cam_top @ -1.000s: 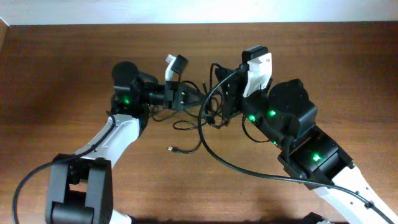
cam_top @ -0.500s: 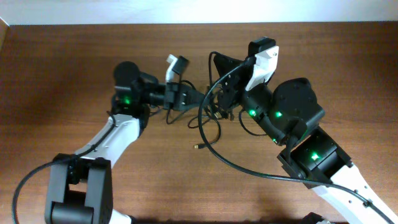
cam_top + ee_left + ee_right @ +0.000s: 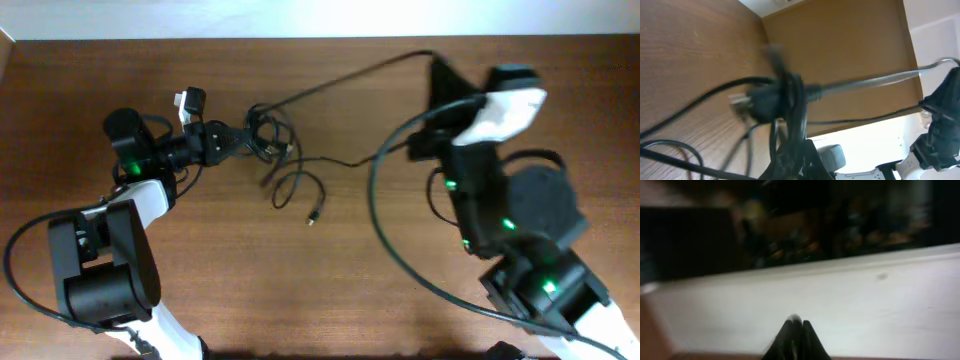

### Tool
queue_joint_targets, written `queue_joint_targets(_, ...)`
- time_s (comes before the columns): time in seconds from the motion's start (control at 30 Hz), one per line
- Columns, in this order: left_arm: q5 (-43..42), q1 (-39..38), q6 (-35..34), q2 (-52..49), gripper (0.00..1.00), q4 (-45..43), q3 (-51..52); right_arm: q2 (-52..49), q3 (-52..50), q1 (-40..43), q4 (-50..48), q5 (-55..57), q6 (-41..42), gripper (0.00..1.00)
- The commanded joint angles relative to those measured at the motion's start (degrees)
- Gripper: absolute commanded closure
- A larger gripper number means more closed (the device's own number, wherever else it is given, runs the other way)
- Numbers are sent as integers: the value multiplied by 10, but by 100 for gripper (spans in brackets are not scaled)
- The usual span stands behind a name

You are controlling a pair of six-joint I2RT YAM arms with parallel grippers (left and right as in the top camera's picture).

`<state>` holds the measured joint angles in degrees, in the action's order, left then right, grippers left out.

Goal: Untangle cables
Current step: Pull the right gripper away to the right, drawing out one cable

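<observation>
The cables (image 3: 268, 138) are a black tangle on the brown table (image 3: 250, 290), with a loose loop (image 3: 296, 186) and a small plug end (image 3: 312, 218) trailing toward the front. My left gripper (image 3: 238, 141) is shut on the left side of the tangle. In the left wrist view the fingers (image 3: 799, 159) pinch the strands below a blurred plug (image 3: 762, 101). One thin cord (image 3: 340, 80) runs taut from the tangle to my right gripper (image 3: 436, 68), raised at the back right. In the right wrist view its fingertips (image 3: 796, 323) are pressed together on a thin strand.
The thick black cable (image 3: 372, 205) fixed to the right arm arcs over the table's middle right. The table's back edge meets a white wall (image 3: 320, 15). Both arm bases stand along the front edge.
The left gripper has pulled the tangle left and back. The right gripper has swung right and up, away from the tangle, drawing one cord out taut. The plug end has shifted right.
</observation>
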<state>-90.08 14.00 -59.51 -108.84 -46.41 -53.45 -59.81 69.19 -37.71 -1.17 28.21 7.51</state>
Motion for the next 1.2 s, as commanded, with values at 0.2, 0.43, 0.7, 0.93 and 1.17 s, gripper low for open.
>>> queue_joint_targets(0.2, 0, 5, 10, -2, 100, 0, 0, 97, 10, 33, -85, 334, -154, 96)
queue_joint_targets(0.43, -1, -6, -81, 3, 100, -34, 0, 69, 10, 232, 46, 311, -156, 96)
queue_joint_targets(0.7, 2, -52, -354, 101, 100, -435, -1, -23, 10, 506, 258, -136, -85, 96)
queue_joint_targets(0.93, 4, -52, -402, 138, 100, -436, -1, -130, 10, 782, 249, -276, -85, 96)
queue_joint_targets(1.17, 17, -101, -403, 146, 100, -436, -1, -236, 10, 956, 204, -215, -21, 96)
